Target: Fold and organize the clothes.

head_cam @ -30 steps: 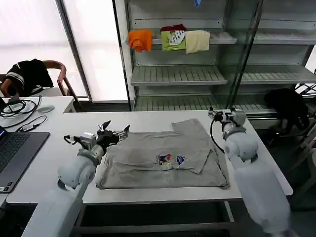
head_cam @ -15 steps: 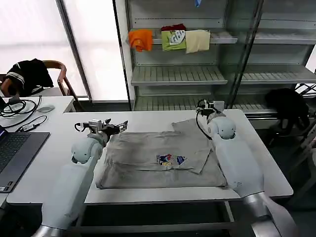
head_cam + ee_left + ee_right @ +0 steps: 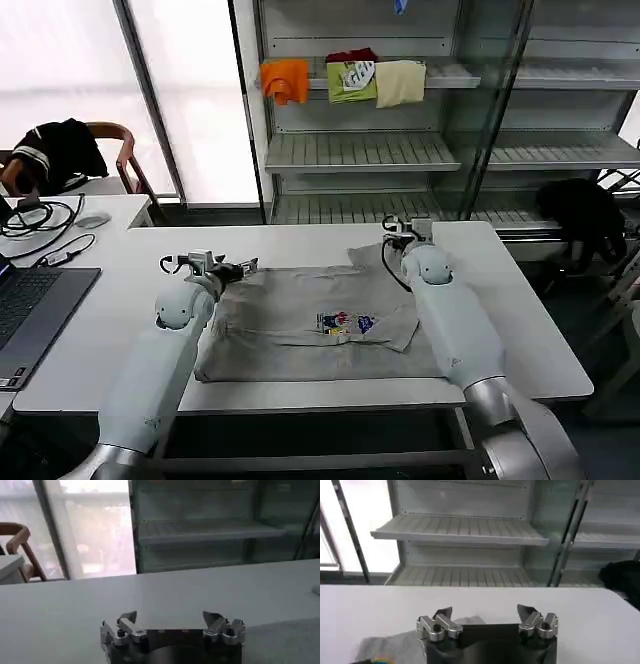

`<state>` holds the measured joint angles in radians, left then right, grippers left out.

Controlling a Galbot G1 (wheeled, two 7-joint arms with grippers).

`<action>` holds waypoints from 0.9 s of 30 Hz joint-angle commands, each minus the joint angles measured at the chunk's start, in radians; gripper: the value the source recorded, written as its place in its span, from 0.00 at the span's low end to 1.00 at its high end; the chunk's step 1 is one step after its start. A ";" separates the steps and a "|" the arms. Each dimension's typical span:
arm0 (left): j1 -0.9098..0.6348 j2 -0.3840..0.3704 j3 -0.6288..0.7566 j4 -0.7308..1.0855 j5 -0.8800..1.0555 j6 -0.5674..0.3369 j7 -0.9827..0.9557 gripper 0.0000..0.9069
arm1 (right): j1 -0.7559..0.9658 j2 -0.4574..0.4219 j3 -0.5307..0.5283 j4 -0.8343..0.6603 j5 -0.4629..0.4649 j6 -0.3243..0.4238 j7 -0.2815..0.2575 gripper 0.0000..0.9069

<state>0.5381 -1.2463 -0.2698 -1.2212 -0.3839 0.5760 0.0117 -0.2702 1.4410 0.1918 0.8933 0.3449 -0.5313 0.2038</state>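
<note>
Here the grey shirt lies half-folded at mid-bench, print up. Both grippers hover at its far corners, left gripper and right gripper, jaws spread wide and empty. Pinching both corners evenly should keep the fold square. The bench offers open room all round.

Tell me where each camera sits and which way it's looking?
Head view: up on the robot's head, looking down at the white table with the grey shirt; both arms show, left gripper and right gripper at the shirt's far corners.
Left wrist view: on the left arm, facing over the table toward the window and shelves; the open left gripper shows.
Right wrist view: on the right arm, facing the shelves; the open right gripper shows.
Shared: every view has the table and shelves.
</note>
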 commanded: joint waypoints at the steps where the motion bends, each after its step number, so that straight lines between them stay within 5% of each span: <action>1: -0.004 -0.007 0.001 0.039 0.007 0.001 0.003 1.00 | 0.010 0.019 0.003 -0.042 -0.017 0.002 -0.006 1.00; 15: 0.021 -0.003 -0.006 0.033 0.007 0.001 0.003 1.00 | -0.002 0.034 0.007 -0.052 -0.023 0.003 -0.006 1.00; 17: 0.026 -0.002 -0.006 0.029 0.007 0.001 0.003 0.96 | -0.008 0.033 0.007 -0.048 -0.023 0.002 -0.005 0.74; 18: 0.030 -0.003 -0.007 0.026 0.006 0.001 0.003 0.44 | -0.009 0.033 0.007 -0.046 -0.023 0.001 -0.004 0.56; 19: 0.033 -0.003 -0.006 0.024 0.006 0.001 0.003 0.13 | -0.015 0.032 0.007 -0.041 -0.021 -0.005 -0.002 0.31; 20: 0.037 -0.002 -0.005 0.019 0.007 0.001 0.001 0.04 | -0.019 0.030 0.008 -0.036 -0.016 -0.011 0.000 0.17; 22: 0.045 0.000 -0.003 0.011 0.008 0.001 -0.001 0.02 | -0.028 0.026 0.009 -0.024 -0.010 -0.017 -0.001 0.00; 27: 0.068 0.000 0.000 -0.010 0.008 0.002 -0.002 0.02 | -0.053 0.022 0.016 0.000 -0.006 -0.027 0.005 0.00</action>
<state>0.5925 -1.2461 -0.2725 -1.2271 -0.3776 0.5731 0.0120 -0.3155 1.4569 0.2073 0.8898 0.3368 -0.5481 0.2090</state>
